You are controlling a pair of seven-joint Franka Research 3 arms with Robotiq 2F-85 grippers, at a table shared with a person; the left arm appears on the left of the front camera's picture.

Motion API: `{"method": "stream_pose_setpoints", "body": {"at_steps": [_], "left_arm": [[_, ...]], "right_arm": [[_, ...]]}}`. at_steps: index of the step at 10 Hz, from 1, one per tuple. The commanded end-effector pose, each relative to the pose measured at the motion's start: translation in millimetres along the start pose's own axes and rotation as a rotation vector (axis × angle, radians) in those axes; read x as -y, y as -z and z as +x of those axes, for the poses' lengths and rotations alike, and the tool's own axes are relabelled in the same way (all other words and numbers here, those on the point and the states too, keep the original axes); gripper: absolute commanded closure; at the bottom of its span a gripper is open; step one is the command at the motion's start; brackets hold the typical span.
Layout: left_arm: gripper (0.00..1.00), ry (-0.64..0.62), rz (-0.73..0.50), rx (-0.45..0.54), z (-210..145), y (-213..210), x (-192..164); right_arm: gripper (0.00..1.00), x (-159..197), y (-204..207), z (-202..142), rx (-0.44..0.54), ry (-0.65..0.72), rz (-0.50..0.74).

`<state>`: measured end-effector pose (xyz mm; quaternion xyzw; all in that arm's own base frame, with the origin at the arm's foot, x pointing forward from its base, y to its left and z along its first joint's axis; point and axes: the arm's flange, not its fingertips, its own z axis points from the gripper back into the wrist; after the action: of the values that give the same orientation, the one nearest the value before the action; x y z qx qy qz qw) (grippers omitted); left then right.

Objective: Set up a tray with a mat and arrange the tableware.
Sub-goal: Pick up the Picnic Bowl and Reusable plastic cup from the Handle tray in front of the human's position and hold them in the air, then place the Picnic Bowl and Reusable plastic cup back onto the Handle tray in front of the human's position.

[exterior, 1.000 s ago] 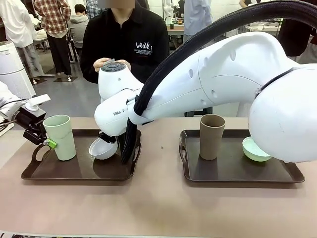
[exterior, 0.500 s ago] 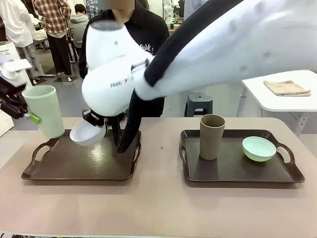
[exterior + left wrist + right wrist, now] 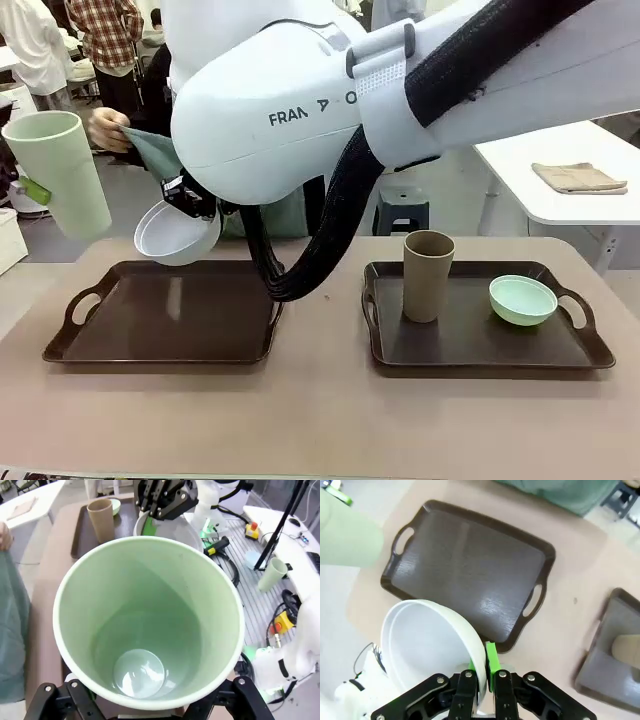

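Note:
My left gripper [image 3: 45, 192] is shut on the pale green cup [image 3: 62, 172] and holds it tilted in the air, above and left of the left tray [image 3: 160, 325]. In the left wrist view the cup's open mouth [image 3: 150, 625] faces the camera. My right gripper [image 3: 487, 674] is shut on the rim of the white bowl [image 3: 427, 650], which hangs over the tray's far edge [image 3: 178, 232]. This tray [image 3: 470, 570] is bare. Behind it the person's hand [image 3: 105, 128] holds a teal mat [image 3: 150, 150]. The tan cup [image 3: 427, 275] and mint bowl [image 3: 522, 300] stand on the right tray [image 3: 470, 350].
My right arm's white body and black cable [image 3: 310, 260] cross over the middle of the table and reach to the left tray. A white side table with a folded cloth [image 3: 578, 176] stands at the far right. People stand farther back at the left.
Both arms have risen, lifting the pale green cup and the white bowl off the left tray. The person has brought the teal mat in behind the tray.

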<state>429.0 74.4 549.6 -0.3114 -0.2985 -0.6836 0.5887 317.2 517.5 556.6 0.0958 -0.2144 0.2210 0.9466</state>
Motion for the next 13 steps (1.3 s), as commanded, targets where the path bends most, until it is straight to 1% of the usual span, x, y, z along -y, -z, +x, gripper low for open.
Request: {"method": "stream_pose_setpoints", "body": {"at_steps": [1, 13], "left_arm": [[1.0, -0.01, -0.018, 0.005, -19.1, 7.5, -10.5], [1.0, -0.01, -0.018, 0.005, -19.1, 7.5, -10.5]], "right_arm": [[0.96, -5.9, 8.8, 5.7, -0.008, -0.004, 0.01], [0.96, -5.9, 8.8, 5.7, -0.008, -0.004, 0.01]]}}
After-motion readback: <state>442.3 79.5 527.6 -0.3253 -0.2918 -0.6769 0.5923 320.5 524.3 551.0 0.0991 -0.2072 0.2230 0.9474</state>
